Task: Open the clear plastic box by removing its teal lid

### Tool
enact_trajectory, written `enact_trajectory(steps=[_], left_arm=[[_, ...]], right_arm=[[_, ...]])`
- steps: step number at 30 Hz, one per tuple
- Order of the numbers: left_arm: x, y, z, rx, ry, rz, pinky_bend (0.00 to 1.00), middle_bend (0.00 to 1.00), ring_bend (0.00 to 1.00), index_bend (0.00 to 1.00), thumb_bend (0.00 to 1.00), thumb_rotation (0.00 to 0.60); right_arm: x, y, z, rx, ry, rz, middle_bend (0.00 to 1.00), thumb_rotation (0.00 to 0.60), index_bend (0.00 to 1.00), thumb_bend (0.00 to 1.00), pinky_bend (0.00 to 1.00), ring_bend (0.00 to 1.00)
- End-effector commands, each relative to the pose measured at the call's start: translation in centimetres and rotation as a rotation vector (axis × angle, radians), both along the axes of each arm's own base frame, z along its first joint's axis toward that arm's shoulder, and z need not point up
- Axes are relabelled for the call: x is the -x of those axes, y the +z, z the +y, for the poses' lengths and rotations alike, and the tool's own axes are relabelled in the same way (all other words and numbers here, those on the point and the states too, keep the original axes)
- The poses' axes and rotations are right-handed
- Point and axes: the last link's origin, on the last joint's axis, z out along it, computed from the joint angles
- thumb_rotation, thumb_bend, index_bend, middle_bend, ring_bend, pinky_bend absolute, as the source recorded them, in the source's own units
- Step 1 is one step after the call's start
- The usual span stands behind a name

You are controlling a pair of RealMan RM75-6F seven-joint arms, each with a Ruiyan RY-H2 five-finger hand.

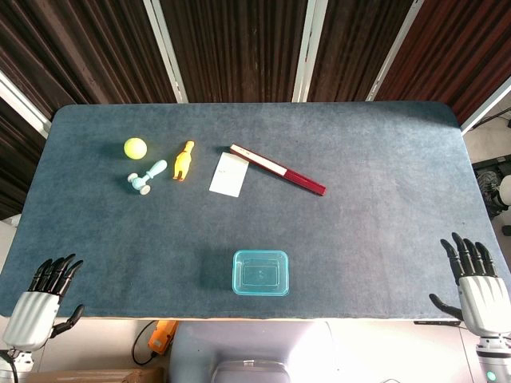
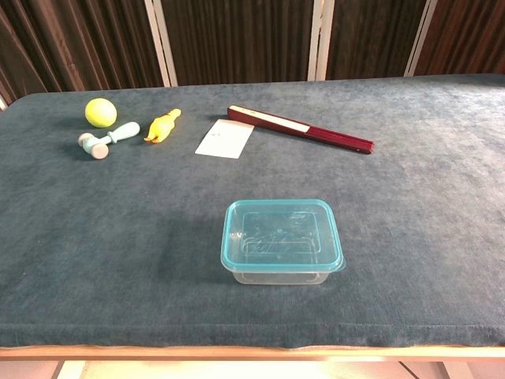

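Your clear plastic box (image 1: pixel 260 274) sits low in the centre of the head view, close to the near edge of the bench (image 1: pixel 383 231), with its teal lid (image 2: pixel 282 232) on top and level. Your left hand (image 1: pixel 46 299) is down in the lower left corner of that frame, just off the bench edge, fingers spread and holding nothing. Your right hand (image 1: pixel 475 287) mirrors it in the lower right corner, fingers fanned out, nothing in it either. Both are well apart from the box, which lies between them, roughly midway.

Count what you have: one box, one lid, two hands. Across the upper left of the frame there is one yellow-green ball (image 1: pixel 135 148), one pale blue toy hammer (image 1: pixel 147 177) just below it, and one yellow rubber chicken (image 1: pixel 184 160) to its right. Then comes one white card (image 1: pixel 229 175), with one dark red folded fan (image 1: pixel 278 170) running diagonally from the card's upper corner toward the right (its near end appears to touch the card, though you cannot be sure from here).

Now the views. The head view gives you both hands and the whole bench from above, but the box reads only as a teal outline. The chest view shows neither hand; instead you get the box's clear side wall beneath the lid, and the lid's rim overhanging it all round.
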Motion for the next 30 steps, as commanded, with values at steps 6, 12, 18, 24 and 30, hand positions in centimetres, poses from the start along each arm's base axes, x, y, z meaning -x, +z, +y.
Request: enact_trajectory(steps=[6, 12, 18, 24, 30], left_arm=[[-1.5, -1.9, 0.8, 0.054, -0.124, -0.135, 0.00, 0.00, 0.00, 0.00, 0.31, 0.600], [-5.1, -6.2, 3.3, 0.214, -0.292, -0.256, 0.00, 0.00, 0.00, 0.00, 0.29, 0.600], [-9.5, -11.2, 5.3, 0.351, -0.354, -0.251, 0.00, 0.00, 0.00, 0.00, 0.27, 0.600], [-11.8, -14.2, 6.9, 0.469, -0.339, -0.261, 0.00, 0.00, 0.00, 0.00, 0.25, 0.600], [-15.1, -17.4, 8.5, 0.526, -0.327, -0.322, 0.00, 0.00, 0.00, 0.00, 0.24, 0.600]], right_arm=[[-0.5, -0.7, -0.1, -0.031, 0.020, 0.010, 0.00, 0.600, 0.00, 0.24, 0.00, 0.00], [-0.8, -1.8, -0.4, -0.102, 0.041, 0.025, 0.00, 0.600, 0.00, 0.24, 0.00, 0.00], [-1.2, -2.0, -0.3, -0.136, 0.064, 0.003, 0.00, 0.600, 0.00, 0.24, 0.00, 0.00], [-1.3, -1.1, -0.1, -0.121, 0.078, -0.028, 0.00, 0.600, 0.00, 0.24, 0.00, 0.00], [-0.9, 0.0, 0.0, -0.116, 0.079, -0.070, 0.00, 0.600, 0.00, 0.24, 0.00, 0.00]])
